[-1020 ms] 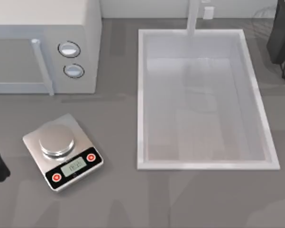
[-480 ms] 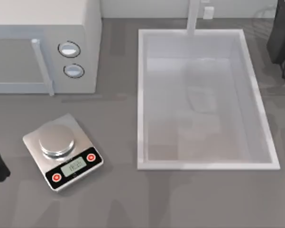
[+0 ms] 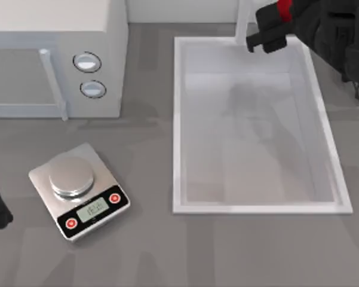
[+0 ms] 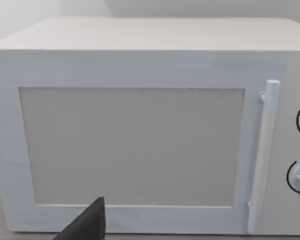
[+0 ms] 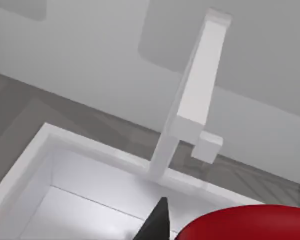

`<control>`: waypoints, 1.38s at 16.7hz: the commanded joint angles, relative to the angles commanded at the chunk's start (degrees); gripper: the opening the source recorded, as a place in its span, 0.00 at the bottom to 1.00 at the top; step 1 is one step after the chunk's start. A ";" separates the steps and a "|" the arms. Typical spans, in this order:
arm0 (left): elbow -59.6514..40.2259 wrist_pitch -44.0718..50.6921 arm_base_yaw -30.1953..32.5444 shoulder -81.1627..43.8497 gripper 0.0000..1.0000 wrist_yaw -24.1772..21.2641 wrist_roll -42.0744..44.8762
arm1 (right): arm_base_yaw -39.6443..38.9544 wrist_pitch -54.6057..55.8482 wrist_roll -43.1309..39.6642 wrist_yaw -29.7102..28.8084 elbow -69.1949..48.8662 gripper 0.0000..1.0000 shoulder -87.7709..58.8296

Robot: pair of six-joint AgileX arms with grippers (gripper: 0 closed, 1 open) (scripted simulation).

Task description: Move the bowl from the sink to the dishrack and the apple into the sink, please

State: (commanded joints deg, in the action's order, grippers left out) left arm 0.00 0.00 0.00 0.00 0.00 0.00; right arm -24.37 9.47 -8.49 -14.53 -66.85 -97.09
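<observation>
Spanning the table's right half, the sink (image 3: 178, 125) lies before us with its tap (image 5: 189, 100) rising at the far rim, and the microwave (image 3: 54, 57) and silver scale (image 3: 79, 190) sit to its left. Our right gripper (image 3: 269, 30) hangs over the sink's far end beside the tap, clenched on the apple (image 5: 249, 224); our left arm is parked at the table's left edge facing the microwave.

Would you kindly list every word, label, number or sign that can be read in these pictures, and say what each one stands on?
Scale, small display on its front: pale characters, too blurred to read.
Scale, two red buttons: a white mark on each, too small to make out.
Microwave, two round knobs: no legible markings.
Sink and tap: no text.
</observation>
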 joint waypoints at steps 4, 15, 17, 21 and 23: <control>0.00 0.00 0.00 0.00 1.00 0.00 0.00 | -5.83 21.73 4.48 -8.58 9.35 0.00 0.56; 0.00 0.00 0.00 0.00 1.00 0.00 0.00 | -12.88 40.99 9.65 -24.23 26.26 0.00 5.32; 0.00 0.00 0.00 0.00 1.00 0.00 0.00 | -12.88 40.99 9.65 -24.23 26.26 0.00 5.32; 0.00 0.00 0.00 0.00 1.00 0.00 0.00 | -12.74 42.99 9.74 -24.20 26.27 0.00 2.88; 0.00 0.00 0.00 0.00 1.00 0.00 0.00 | -12.89 47.49 9.73 -24.45 26.74 0.00 -1.45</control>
State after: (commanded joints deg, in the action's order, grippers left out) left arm 0.00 0.00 0.00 0.00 0.00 0.00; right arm -37.26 56.96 1.24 -38.97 -40.11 -98.54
